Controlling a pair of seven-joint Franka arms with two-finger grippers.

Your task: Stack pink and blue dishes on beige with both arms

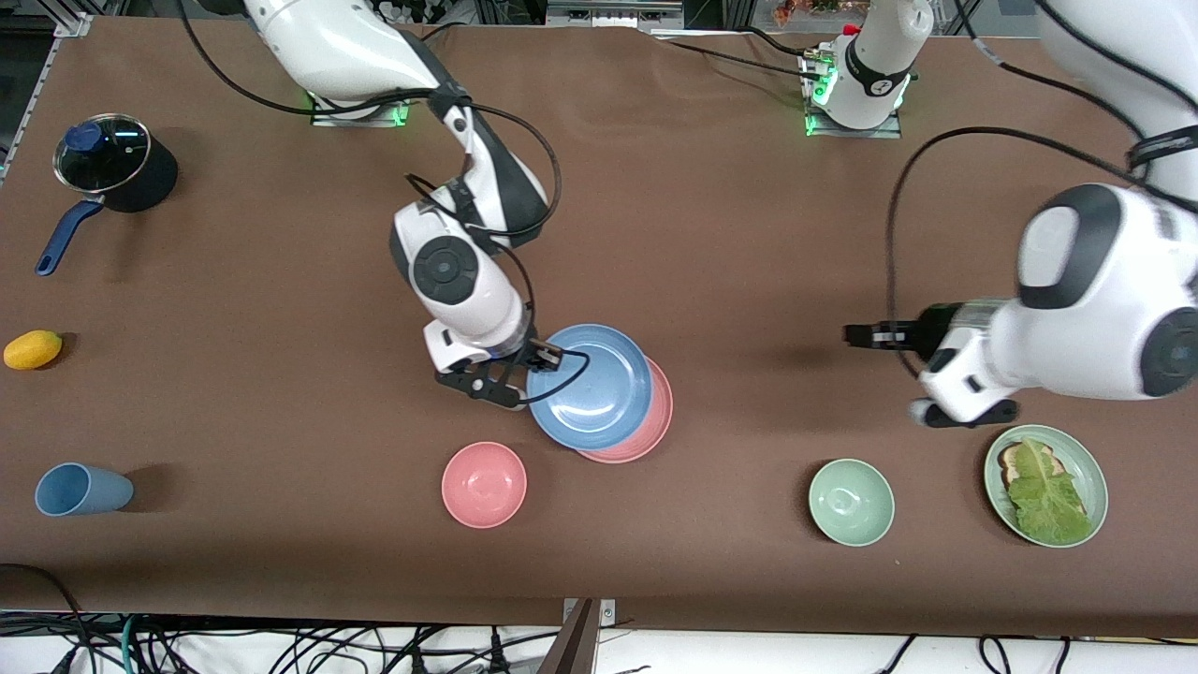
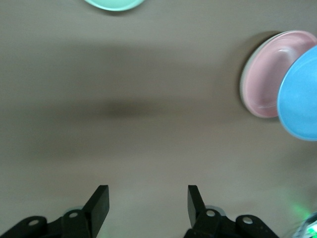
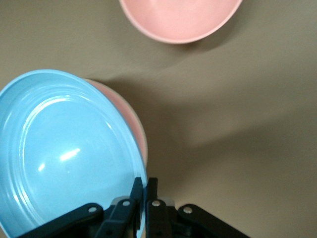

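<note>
Blue plate: we see the blue plate [image 1: 591, 386] at the centre of the front view, pinched by its rim and tilted over the pink plate, offset toward the right arm's end of the desk. We judge the rim grip suits a plate too flat to take any other way.
Pink plate: the pink plate [image 1: 648, 423] lies under it, showing only as a crescent at the lower right of the blue one; it is already on the pile.
Beige plate: in the left wrist view a thin pale rim [image 2: 243, 85] edges the pink plate; we take that for the beige plate at the bottom, though the front view hides it.
Right claw: the right claw [image 1: 541, 357] is clamped together on the blue plate's rim, just left of centre in the front view; the right wrist view shows both fingers [image 3: 140, 191] nipping the edge.
Right arm pose: it reaches down from the upper left, wrist bent low over the desk [image 1: 749, 281].
Left claw: the left claw [image 1: 856, 334] stands apart and empty, at mid-right of the front view over bare desk.
Left arm pose: tilted a little, pointing mostly down at the desk; we judge it to be on the move.
Step in hand: setting the blue plate down squarely, we think.
</note>
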